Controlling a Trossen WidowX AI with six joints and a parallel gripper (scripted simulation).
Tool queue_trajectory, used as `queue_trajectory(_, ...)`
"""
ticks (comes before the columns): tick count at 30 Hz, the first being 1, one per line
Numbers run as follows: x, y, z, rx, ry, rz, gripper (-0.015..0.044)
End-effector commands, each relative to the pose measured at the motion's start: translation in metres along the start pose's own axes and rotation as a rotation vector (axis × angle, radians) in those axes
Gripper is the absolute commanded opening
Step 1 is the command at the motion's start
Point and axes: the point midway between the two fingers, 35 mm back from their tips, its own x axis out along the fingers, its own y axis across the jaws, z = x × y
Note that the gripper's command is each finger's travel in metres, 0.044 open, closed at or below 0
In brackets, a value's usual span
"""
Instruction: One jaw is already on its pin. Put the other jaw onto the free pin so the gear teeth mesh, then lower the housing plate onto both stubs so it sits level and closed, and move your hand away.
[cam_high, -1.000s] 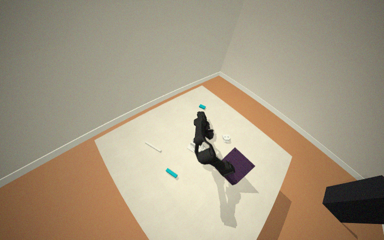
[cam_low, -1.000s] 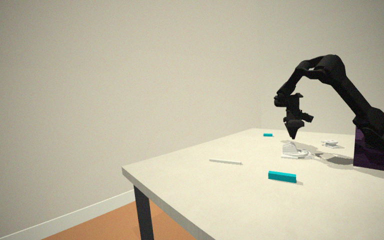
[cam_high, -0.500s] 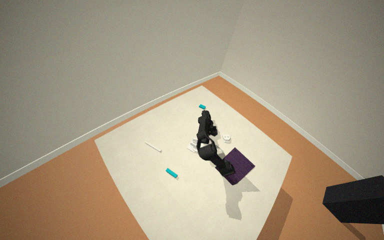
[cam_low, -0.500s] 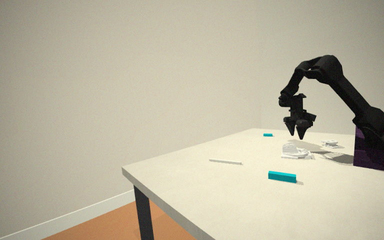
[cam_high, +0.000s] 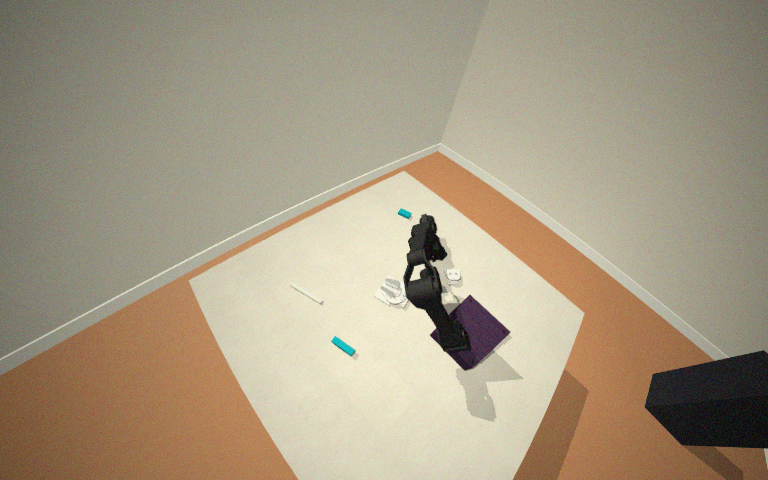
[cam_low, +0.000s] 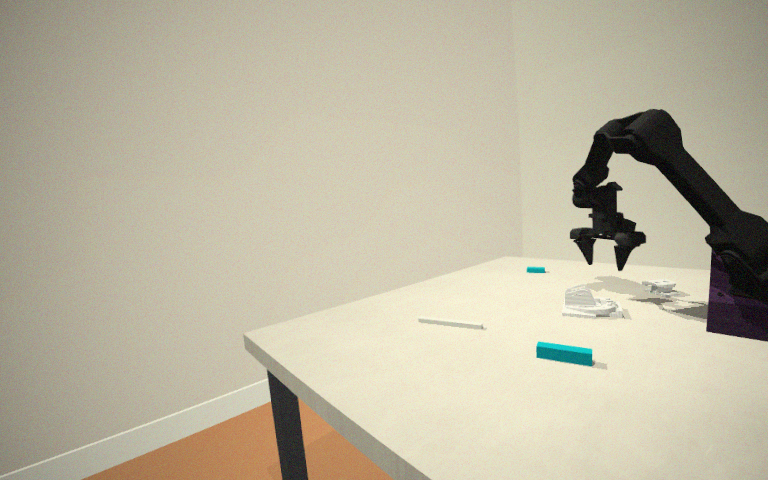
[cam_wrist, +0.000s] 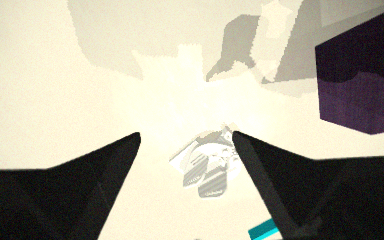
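Observation:
The white base assembly (cam_high: 391, 294) (cam_low: 591, 308) lies on the table. Its two ribbed jaws (cam_wrist: 213, 185) stand side by side on it, their ends pointing the same way. The pins and the meshing of the teeth cannot be made out. The white housing plate (cam_high: 453, 275) (cam_low: 658, 285) lies apart from the base, on the side nearer the purple block, and is not in the wrist view. My gripper (cam_low: 605, 266) (cam_wrist: 187, 135) is open and empty, in the air above the table and clear of the base assembly. In the top view the arm hides its fingertips.
A purple block (cam_high: 484, 328) (cam_low: 730, 308) (cam_wrist: 350, 97) stands at the arm's base. A long teal block (cam_high: 343, 345) (cam_low: 564, 354) and a thin white rod (cam_high: 306, 293) (cam_low: 451, 323) lie on the table. A small teal block (cam_high: 404, 213) (cam_low: 535, 270) lies near its far corner.

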Motion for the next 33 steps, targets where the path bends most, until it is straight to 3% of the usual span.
queue_trajectory(1,-0.005,0.005,0.017,-0.114,-0.009,0.01,0.044)
queue_trajectory(33,-0.013,-0.004,0.133,-0.916,-0.004,0.001,0.044)
